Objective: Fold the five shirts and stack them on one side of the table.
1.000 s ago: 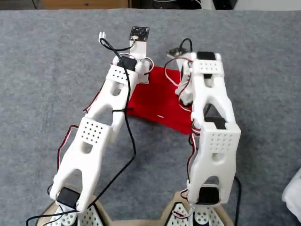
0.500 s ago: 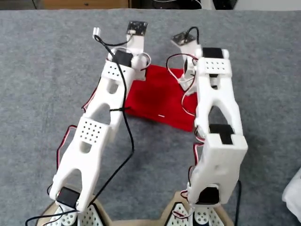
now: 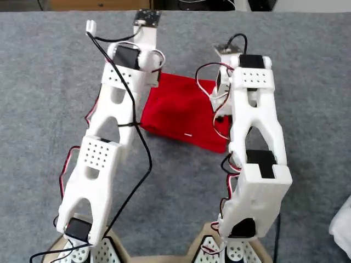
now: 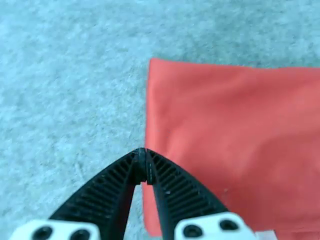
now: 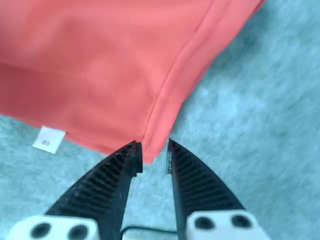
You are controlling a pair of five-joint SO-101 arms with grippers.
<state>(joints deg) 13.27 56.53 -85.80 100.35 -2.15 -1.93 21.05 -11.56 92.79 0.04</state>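
Seen from above, a grey, carpet-like table point(image 3: 49, 109) holds one red shirt point(image 3: 184, 112), folded into a flat, roughly square packet. It lies near the middle of the table, towards the far side, between two white robot arms that rise from the near edge. The left arm point(image 3: 104, 153) stretches out along one side of the shirt, and the right arm point(image 3: 255, 120) stands along the other side, with its upper part over the shirt's edge.

In the left wrist view, the left gripper point(image 4: 143, 167) has its two black ribbed fingers point(image 4: 172, 192) pressed together, tips meeting. The tips sit right at a straight side edge of the red shirt point(image 4: 235, 145). Grey table lies on one side of them and red cloth on the other. I cannot tell whether any cloth is caught between them.

In the right wrist view, the right gripper point(image 5: 152, 152) has its fingers a little apart. A stitched hem point(image 5: 172, 95) of the red shirt point(image 5: 100, 65) runs down to a corner that lies in the gap between the tips. A small white label point(image 5: 47, 140) sticks out from the shirt's edge nearby and rests on the table.

Something white point(image 3: 343, 224) shows at the table's right edge, well apart from the shirt.
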